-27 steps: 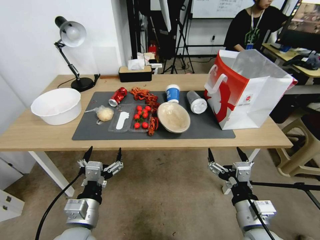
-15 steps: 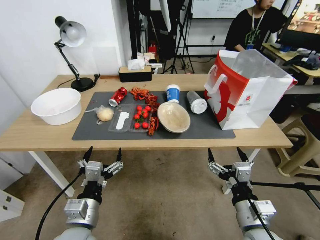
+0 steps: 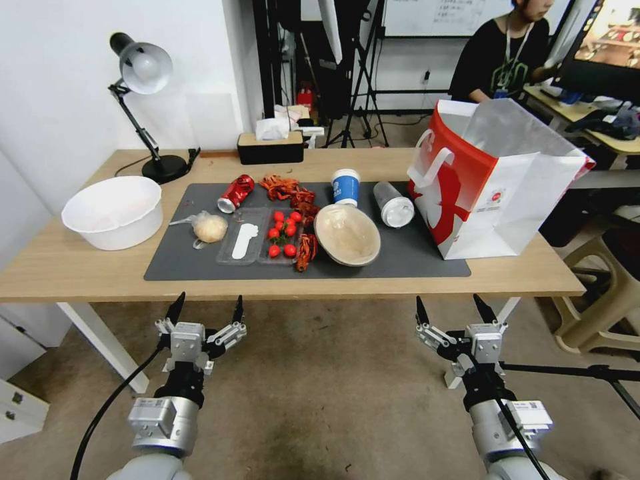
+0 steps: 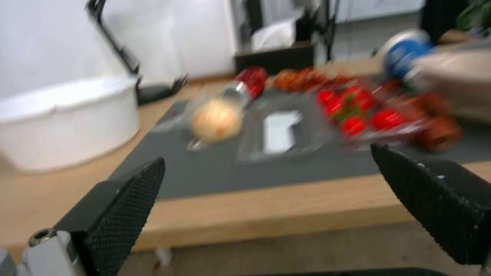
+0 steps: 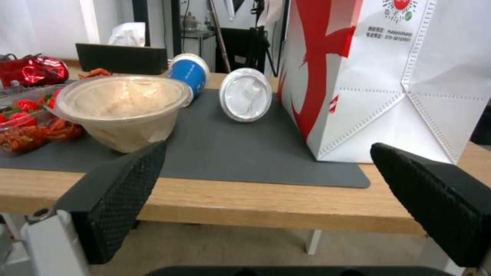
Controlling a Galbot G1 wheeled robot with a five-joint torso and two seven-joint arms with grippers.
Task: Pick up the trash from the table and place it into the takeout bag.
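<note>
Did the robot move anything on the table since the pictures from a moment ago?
No. Nothing moved. The left gripper and the right gripper hang open in front of the front edge of the table, as before. The red can, the beige bowl, both cups and the takeout bag sit in the same spots.

Left pincer (image 4: 266, 172) gapes before the table (image 4: 245, 214), facing the beige lump (image 4: 216, 120).
</note>
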